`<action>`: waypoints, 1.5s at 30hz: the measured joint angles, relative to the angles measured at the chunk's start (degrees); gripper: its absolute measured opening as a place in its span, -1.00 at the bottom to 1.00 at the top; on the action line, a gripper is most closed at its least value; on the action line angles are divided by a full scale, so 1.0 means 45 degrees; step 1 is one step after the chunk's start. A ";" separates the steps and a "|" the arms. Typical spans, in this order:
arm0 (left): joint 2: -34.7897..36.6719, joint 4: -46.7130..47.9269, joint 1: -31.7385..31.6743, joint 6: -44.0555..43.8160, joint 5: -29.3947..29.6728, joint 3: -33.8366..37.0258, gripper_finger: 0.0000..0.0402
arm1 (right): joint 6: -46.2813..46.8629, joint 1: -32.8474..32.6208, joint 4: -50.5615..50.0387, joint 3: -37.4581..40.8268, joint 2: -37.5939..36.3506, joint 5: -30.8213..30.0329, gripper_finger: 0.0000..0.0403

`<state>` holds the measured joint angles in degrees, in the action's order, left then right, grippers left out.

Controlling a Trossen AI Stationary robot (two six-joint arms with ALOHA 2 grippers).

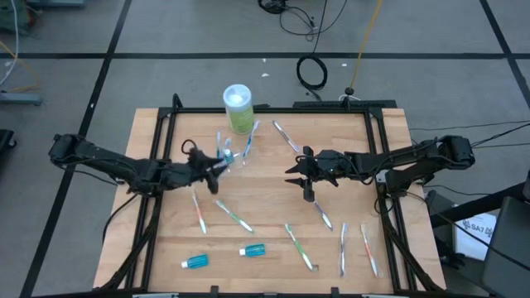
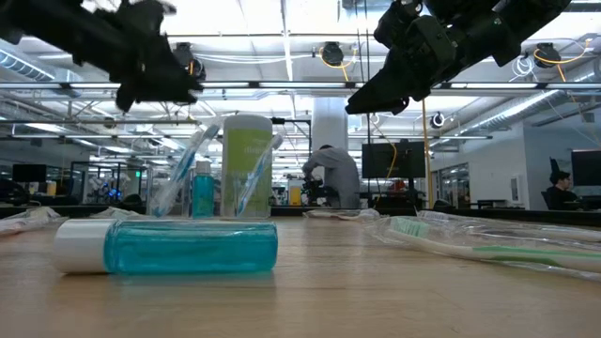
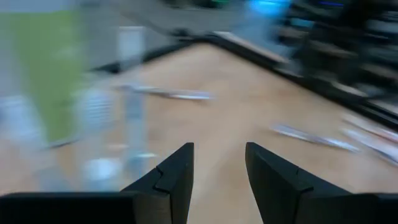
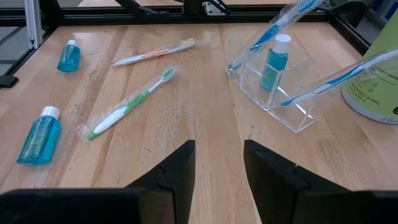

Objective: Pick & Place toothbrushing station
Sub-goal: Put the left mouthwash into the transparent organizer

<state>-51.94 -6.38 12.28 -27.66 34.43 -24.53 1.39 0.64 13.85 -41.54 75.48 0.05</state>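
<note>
wooden worktop (image 1: 273, 190) carried everything. nearest the front edge lay two blue bottles with white caps, one (image 1: 195, 261) by the left corner and one (image 1: 253, 249) just beside the middle. wrapped toothbrushes were scattered past them, a green one (image 4: 130, 102) and an orange one (image 4: 152, 55) among them. mid-worktop, the left gripper (image 3: 217, 168) hovered with its fingers spread and nothing between them, just beside the clear plastic holder (image 4: 270, 84). the right gripper (image 4: 217, 165) hung well apart to the right, fingers likewise spread on nothing. the holder held two blue toothbrushes (image 4: 273, 28) leaning and one small blue bottle (image 4: 273, 62) upright. behind it stood a green canister (image 1: 238, 108).
</note>
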 joint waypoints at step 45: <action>-0.2798 0.4185 0.5690 -0.8426 -0.7340 -0.2122 -0.25 | -0.0098 0.2359 0.2908 0.0000 0.0000 -0.1930 -0.37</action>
<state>-64.53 12.46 37.89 -65.58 1.39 -34.09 0.95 11.26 26.93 -41.54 75.48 -8.63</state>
